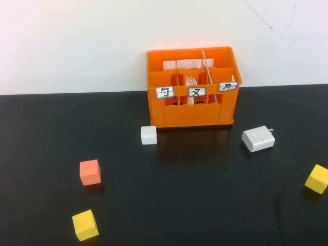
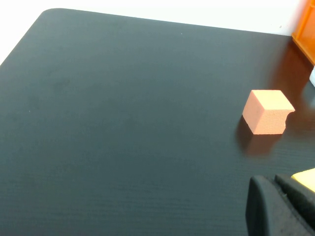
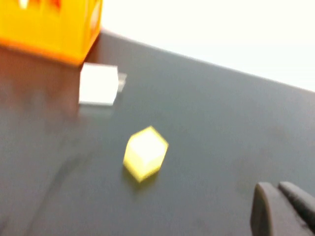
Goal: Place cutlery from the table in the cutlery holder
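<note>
The orange cutlery holder [image 1: 193, 95] stands at the back of the black table [image 1: 205, 195], against the white wall. A white fork [image 1: 191, 81] stands tines-up in its middle compartment. A white knife [image 1: 206, 66] leans in the right compartment. A corner of the holder [image 2: 306, 32] shows in the left wrist view, and its side [image 3: 49, 27] in the right wrist view. My left gripper [image 2: 276, 184] is shut and empty above the table's left side, beside the small orange cube [image 2: 267, 111]. My right gripper [image 3: 279, 189] is shut and empty over the table's right side. Neither arm shows in the high view.
A small white cube [image 1: 148, 135] sits in front of the holder's left corner. The white charger block [image 1: 258, 138] lies to the right. An orange cube [image 1: 90, 172] and a yellow cube [image 1: 85, 225] sit at the front left, another yellow cube [image 1: 317, 179] at the right edge.
</note>
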You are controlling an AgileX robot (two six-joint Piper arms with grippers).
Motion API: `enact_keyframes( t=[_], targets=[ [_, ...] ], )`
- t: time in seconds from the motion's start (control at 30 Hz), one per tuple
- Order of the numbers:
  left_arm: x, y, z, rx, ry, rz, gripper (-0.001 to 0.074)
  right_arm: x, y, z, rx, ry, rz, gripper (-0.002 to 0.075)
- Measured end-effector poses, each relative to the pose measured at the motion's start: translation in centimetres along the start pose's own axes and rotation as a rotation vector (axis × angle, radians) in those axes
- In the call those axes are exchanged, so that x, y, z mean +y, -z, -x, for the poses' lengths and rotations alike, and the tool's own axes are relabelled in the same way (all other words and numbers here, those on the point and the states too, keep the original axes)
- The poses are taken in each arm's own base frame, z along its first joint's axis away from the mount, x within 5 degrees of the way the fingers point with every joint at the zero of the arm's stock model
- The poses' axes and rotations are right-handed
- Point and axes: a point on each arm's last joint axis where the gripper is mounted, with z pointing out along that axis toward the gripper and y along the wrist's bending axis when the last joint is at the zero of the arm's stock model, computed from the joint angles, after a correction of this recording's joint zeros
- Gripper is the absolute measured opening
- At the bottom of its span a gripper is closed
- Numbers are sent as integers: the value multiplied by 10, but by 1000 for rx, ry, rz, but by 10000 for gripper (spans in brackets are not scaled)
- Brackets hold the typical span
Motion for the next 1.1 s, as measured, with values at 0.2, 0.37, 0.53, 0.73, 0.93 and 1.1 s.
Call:
enact_keyframes(
  t=[0.2,0.37,0.53,0.73,0.93,1.1],
  targets=[
    [0,0,0,0,0,0,-1,3,-4,-10,-198,-19,-97,-2],
    [0,0,0,0,0,0,-1,9,-20,-26,-232,-70,-89,-2],
    [0,0,0,0,0,0,-1,13,-31,-39,-248,-139,-95,-2],
    [0,0,0,0,0,0,-1,11,-36,-48,-217,-186,-153,-2],
    [0,0,0,0,0,0,-1,11,-35,-47,-231,-193,-159,-2],
    [0,0,0,0,0,0,-1,11,-35,-46,-235,-184,-162,-2]
  ],
)
